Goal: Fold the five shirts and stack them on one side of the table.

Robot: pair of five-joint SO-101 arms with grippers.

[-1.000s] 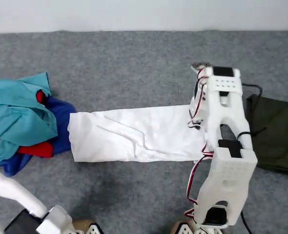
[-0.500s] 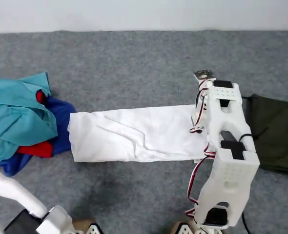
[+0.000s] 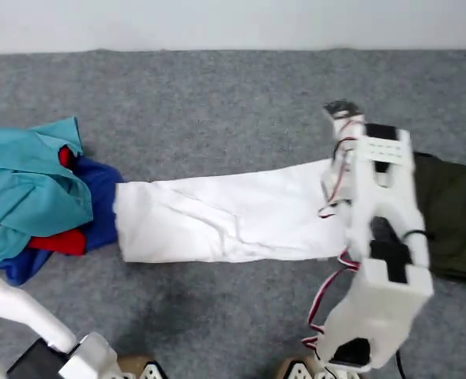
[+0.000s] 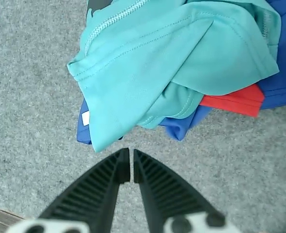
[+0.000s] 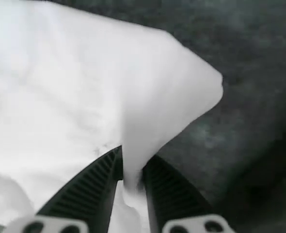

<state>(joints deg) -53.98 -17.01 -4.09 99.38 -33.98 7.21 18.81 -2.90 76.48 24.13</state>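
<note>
The long white cloth shirt [image 3: 225,221], folded into a lengthwise strip, lies across the middle of the grey felt-covered desk [image 3: 217,103], its one end just beside the pile of unfolded shirts and its other end under the right arm [image 3: 379,237]. In the right wrist view the right end effector [image 5: 132,170] is closed tight on a pinched-up fold of that white fabric, which rises in a peak from between the black ribbed fingers [image 5: 94,179]. Just past the arm, at the desk's edge, lies a flat dark green shirt [image 3: 450,221]. At the opposite side, the rumpled teal shirt [image 3: 28,189] sits on top of a red shirt [image 3: 59,241] and a royal blue shirt [image 3: 103,197]. The left end effector [image 4: 131,155] hangs above the grey surface near the teal shirt's edge, its fingers pressed together with a thin slit between them and nothing held.
</note>
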